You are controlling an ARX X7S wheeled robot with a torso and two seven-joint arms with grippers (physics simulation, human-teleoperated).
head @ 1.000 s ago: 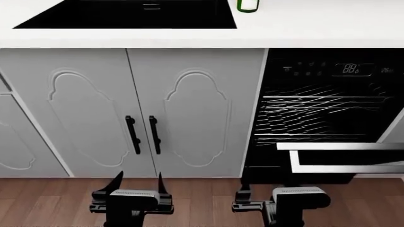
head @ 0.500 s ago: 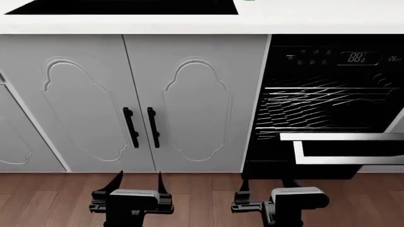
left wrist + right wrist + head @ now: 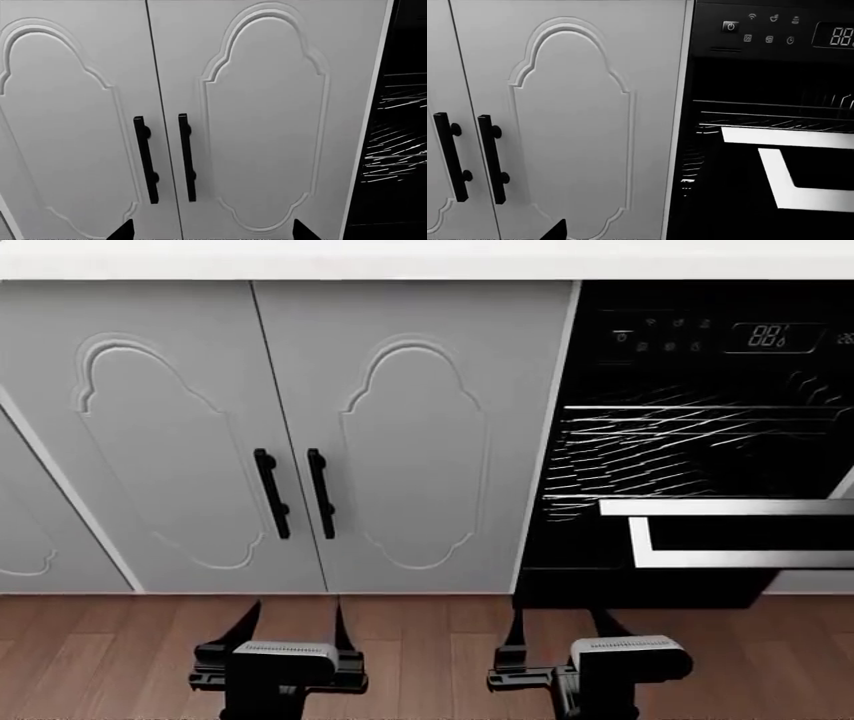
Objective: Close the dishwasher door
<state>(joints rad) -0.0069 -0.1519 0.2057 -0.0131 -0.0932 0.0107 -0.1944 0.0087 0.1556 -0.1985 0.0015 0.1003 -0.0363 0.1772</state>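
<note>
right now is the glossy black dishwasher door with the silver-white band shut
No, the glossy black dishwasher door hangs open, leaving the wire racks exposed behind it.

Two light grey cabinet doors (image 3: 267,430) with black bar handles (image 3: 295,493) above a wooden floor (image 3: 400,650).

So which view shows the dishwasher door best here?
The head view: the dishwasher door shows its silver band and hangs open below the wire racks. The right wrist view crops it at the edge; the left wrist view shows only racks.
</note>
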